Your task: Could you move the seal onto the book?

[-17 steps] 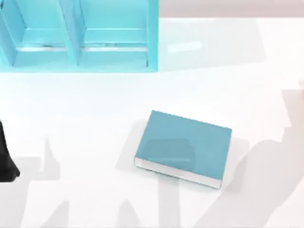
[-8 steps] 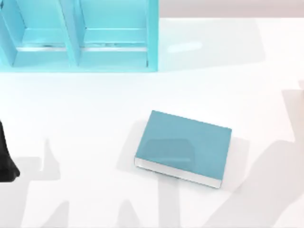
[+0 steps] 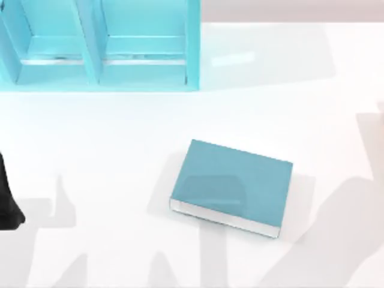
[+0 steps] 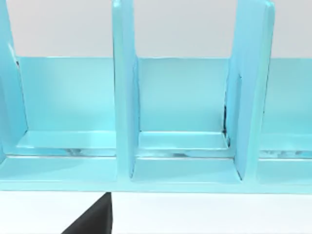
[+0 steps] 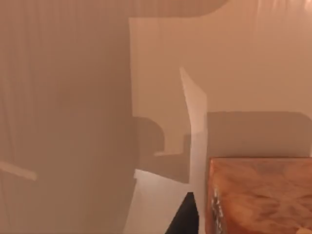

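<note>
A white worktop point(image 3: 120, 132) carries a bright teal shelf unit point(image 3: 99, 45) and, well apart from it toward the near side, the book point(image 3: 234, 183), lying flat with a plain, unlettered teal cover. The left arm point(image 3: 7, 198) sits parked far to the book's left. Through the right wrist camera, the seal point(image 5: 258, 195), an amber-orange block, appears just beside a dark part of the right tool; whether either tool is apart or together cannot be told.
</note>
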Available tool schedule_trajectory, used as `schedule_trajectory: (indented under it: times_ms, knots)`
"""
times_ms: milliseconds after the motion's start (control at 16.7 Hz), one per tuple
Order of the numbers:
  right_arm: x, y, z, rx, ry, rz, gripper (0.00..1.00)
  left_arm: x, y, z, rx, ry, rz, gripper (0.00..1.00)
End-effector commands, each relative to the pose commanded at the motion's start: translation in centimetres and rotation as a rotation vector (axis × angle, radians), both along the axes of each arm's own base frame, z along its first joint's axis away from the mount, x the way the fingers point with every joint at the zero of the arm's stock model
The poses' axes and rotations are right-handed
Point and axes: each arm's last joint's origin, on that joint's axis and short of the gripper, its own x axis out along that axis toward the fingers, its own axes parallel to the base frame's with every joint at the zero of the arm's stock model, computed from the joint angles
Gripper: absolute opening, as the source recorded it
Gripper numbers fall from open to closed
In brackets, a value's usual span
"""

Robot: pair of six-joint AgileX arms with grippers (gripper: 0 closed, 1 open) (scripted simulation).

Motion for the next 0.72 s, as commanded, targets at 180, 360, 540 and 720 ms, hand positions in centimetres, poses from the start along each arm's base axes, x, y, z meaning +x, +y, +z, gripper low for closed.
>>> schedule_trajectory:
  times_ms: [180,360,540,720]
  knots:
    - [0.00,0.00,0.00,0.000,0.000,0.000,0.10,0.00,0.00,0.00,0.000,0.000,0.000,1.00]
    - [0.00,0.00,0.00,0.000,0.000,0.000,0.00,0.00,0.00,0.00,0.000,0.000,0.000,1.00]
    - [0.00,0.00,0.00,0.000,0.000,0.000,0.00,0.00,0.00,0.00,0.000,0.000,0.000,1.00]
    - [0.00,0.00,0.00,0.000,0.000,0.000,0.00,0.00,0.00,0.00,0.000,0.000,0.000,1.00]
